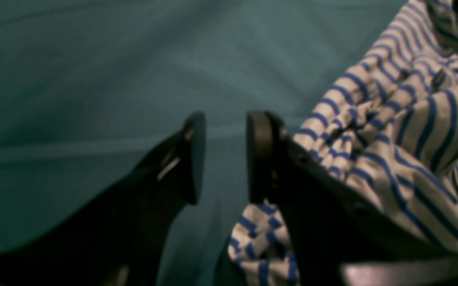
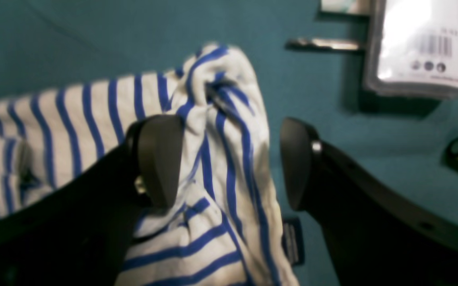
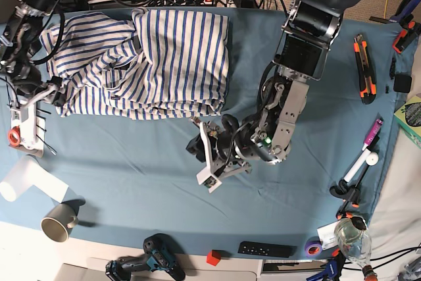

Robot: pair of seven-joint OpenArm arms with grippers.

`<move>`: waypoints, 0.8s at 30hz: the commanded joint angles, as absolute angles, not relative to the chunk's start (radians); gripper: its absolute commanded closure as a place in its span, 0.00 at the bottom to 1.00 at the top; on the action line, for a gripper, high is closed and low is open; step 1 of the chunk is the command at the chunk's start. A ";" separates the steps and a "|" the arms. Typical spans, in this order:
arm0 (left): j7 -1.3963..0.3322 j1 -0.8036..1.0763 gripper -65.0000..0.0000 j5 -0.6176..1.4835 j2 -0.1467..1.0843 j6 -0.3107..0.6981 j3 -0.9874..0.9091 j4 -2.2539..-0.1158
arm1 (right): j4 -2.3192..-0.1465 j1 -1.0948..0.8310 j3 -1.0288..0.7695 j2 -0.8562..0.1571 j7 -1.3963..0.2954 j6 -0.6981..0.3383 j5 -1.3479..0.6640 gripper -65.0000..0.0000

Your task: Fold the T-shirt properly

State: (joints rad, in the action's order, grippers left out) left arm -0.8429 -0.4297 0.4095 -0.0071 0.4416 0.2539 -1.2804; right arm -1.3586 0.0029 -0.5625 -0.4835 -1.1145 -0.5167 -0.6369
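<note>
Lying across the far left part of the blue table [image 3: 316, 83], the T-shirt [image 3: 164, 64] is half gathered: one panel folded fairly flat toward the middle, the rest rumpled in loose ridges toward the table's left edge. My right gripper [image 2: 229, 163] sits at that rumpled end, jaws spread wide, one pad above a bunched fold, the other standing clear over bare table, so nothing is pinched. My left gripper [image 1: 221, 157] hovers by the near hem, jaws parted narrowly with only table between them, the striped cloth just beside the outer finger.

As I judge it, the step is a release and re-grip. To do it well I should lift clear without dragging the cloth, then take clean single edges at matching corners, not bunches. A cup [image 3: 58, 220] and tools [image 3: 364, 64] lie well apart.
</note>
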 commanded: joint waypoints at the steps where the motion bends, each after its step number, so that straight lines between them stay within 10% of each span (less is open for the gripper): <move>1: -0.823 -0.451 0.71 0.424 -0.004 0.443 0.252 -1.298 | -1.362 0.014 -0.570 -0.516 -1.119 -0.532 -0.670 0.41; 24: -0.830 -0.376 0.60 0.423 0.003 0.443 0.252 -1.293 | -1.340 -0.105 -0.570 -0.574 -1.182 -0.595 -0.773 0.41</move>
State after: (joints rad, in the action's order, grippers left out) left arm -0.8528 -0.3550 0.4091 0.0109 0.4389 0.2539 -1.2770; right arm -1.3266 -0.1135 -0.5625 -0.5453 -1.1923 -0.5953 -0.7662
